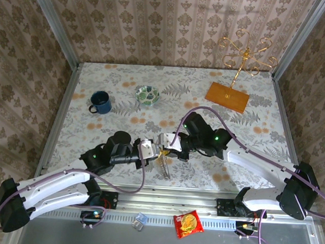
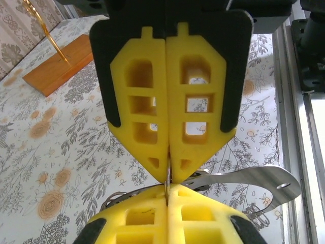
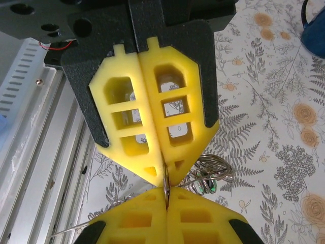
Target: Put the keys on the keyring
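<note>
Pinching what looks like the keyring (image 2: 254, 178), left tool (image 2: 167, 175) and right tool (image 3: 165, 175) meet, keys (image 3: 205, 185) just beside.

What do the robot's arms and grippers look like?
The left arm and right arm are white, then black, with green lights and purple cables. The left gripper and right gripper have yellow fingers with square holes, backed in black.

Tablecloth (image 1: 126, 80) grey-white floral, orange blooms; mug (image 1: 100, 102) dark blue; bowl (image 1: 147, 94) green-patterned; stand (image 1: 246, 52) gold; board (image 1: 227, 96) orange; keyring (image 2: 249, 178) grey.
</note>
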Robot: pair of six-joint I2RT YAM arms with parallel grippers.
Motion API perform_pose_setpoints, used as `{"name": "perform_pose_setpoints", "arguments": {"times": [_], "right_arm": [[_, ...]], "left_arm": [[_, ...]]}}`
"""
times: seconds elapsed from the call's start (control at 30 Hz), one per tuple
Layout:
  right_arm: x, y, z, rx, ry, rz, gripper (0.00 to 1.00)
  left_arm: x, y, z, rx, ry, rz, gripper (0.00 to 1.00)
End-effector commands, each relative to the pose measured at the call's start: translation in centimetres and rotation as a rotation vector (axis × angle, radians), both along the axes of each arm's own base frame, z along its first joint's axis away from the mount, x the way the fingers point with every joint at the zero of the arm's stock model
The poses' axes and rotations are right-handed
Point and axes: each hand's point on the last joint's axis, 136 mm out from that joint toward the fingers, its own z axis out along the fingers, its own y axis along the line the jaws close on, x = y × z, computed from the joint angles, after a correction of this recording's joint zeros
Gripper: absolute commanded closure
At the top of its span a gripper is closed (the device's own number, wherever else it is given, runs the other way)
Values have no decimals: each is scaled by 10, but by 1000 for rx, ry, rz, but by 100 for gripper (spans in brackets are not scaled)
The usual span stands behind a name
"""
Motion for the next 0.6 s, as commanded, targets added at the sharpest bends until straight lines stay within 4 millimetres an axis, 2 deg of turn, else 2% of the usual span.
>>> {"name": "perform_pose_setpoints", "arguments": {"times": [0.0, 0.03, 0.1, 0.17, 0.37, 0.57], "right_arm": [[-14, 9, 14, 66, -1, 55, 94], [-11, 8, 14, 84, -6, 32, 84], [-8, 1, 12, 107, 6, -12, 71], [-5, -4, 11, 130, 21, -51, 66], [-4, -16, 2, 144, 51, -136, 65], [-1, -21, -4, 134, 57, -183, 71]], "left_arm": [[3, -6, 20, -60, -59, -7, 100], [2, -6, 21, -77, -55, -10, 100], [0, -6, 20, -103, -44, -12, 100], [-3, -7, 19, -130, -35, -20, 100], [-5, -7, 17, -168, -38, -23, 100], [-6, -8, 18, -185, -40, -27, 100]]}}
